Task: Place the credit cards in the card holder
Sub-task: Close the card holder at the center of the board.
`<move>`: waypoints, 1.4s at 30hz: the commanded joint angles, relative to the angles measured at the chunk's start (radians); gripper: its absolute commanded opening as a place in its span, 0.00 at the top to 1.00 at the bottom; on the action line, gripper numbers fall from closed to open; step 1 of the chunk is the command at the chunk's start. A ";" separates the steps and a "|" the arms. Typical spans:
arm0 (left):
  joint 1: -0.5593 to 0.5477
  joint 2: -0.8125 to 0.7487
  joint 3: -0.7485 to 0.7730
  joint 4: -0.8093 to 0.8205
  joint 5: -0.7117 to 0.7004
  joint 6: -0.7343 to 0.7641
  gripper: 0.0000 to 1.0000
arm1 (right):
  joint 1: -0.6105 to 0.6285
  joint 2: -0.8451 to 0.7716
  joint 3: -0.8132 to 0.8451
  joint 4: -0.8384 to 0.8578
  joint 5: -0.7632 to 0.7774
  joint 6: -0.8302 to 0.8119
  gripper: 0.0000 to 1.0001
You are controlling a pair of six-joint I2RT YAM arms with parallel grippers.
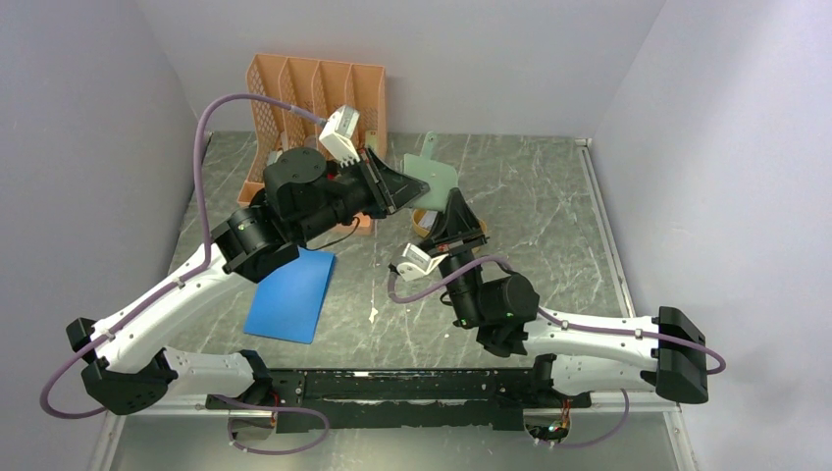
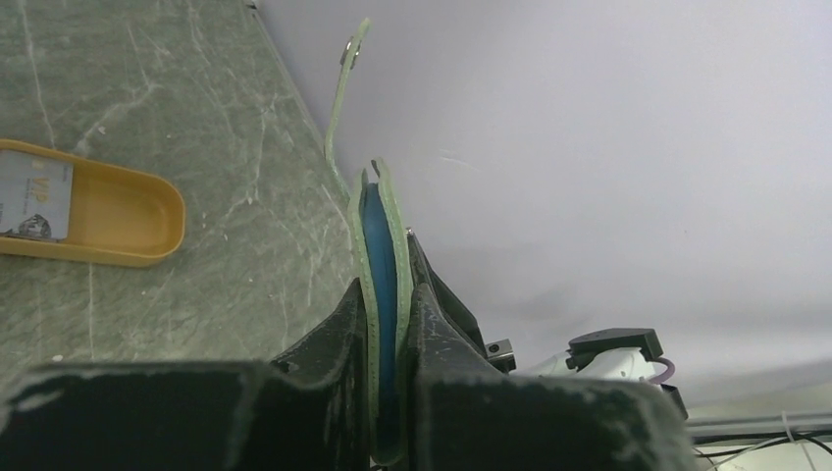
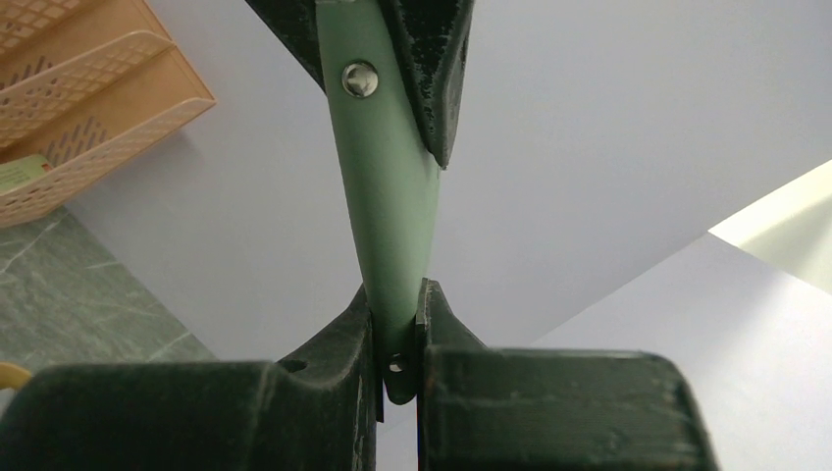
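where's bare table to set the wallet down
Widest: right side of the table, from the card holder to the right wall. Smaller: between the blue pad and the right arm. Crowded back left, around the orange rack.

- Orange mesh plastic file rack blocks the back-left corner.
- Sage-green folding wallet, pinched between left gripper and right gripper, seemingly overhangs mustard-yellow oval tray.
- Grey marbled tabletop lies open rightward.
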 commanded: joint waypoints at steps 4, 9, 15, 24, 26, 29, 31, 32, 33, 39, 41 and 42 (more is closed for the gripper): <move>-0.001 -0.043 -0.013 -0.002 -0.071 0.073 0.95 | 0.031 -0.025 0.105 -0.311 0.085 0.221 0.16; 0.000 -0.112 -0.018 -0.035 -0.217 0.179 0.95 | 0.054 -0.048 0.262 -0.861 0.022 0.693 0.00; 0.001 -0.239 -0.043 -0.035 -0.286 0.405 0.95 | -0.055 -0.088 0.393 -1.247 -0.410 1.228 0.00; 0.001 -0.325 -0.048 -0.150 0.247 0.742 0.95 | -0.454 -0.185 0.421 -1.159 -1.317 1.711 0.00; 0.001 -0.356 -0.077 -0.150 0.341 0.781 0.95 | -0.488 -0.198 0.438 -1.155 -1.419 1.766 0.00; 0.002 -0.398 -0.106 -0.145 0.476 0.843 0.95 | -0.504 -0.221 0.463 -1.183 -1.518 1.807 0.00; 0.002 -0.417 -0.115 -0.154 0.547 0.922 0.95 | -0.507 -0.236 0.489 -1.238 -1.557 1.804 0.00; 0.002 -0.424 -0.118 -0.160 0.571 0.946 0.95 | -0.506 -0.246 0.500 -1.277 -1.569 1.800 0.00; 0.001 -0.428 -0.118 -0.163 0.594 0.964 0.95 | -0.507 -0.253 0.513 -1.311 -1.579 1.791 0.00; 0.001 -0.402 -0.095 -0.150 0.734 1.007 0.95 | -0.506 -0.251 0.548 -1.337 -1.666 1.832 0.00; 0.002 -0.390 -0.091 -0.128 0.766 1.009 0.95 | -0.506 -0.240 0.545 -1.278 -1.719 1.882 0.00; 0.001 -0.382 -0.087 -0.118 0.777 1.008 0.95 | -0.507 -0.233 0.542 -1.239 -1.736 1.912 0.00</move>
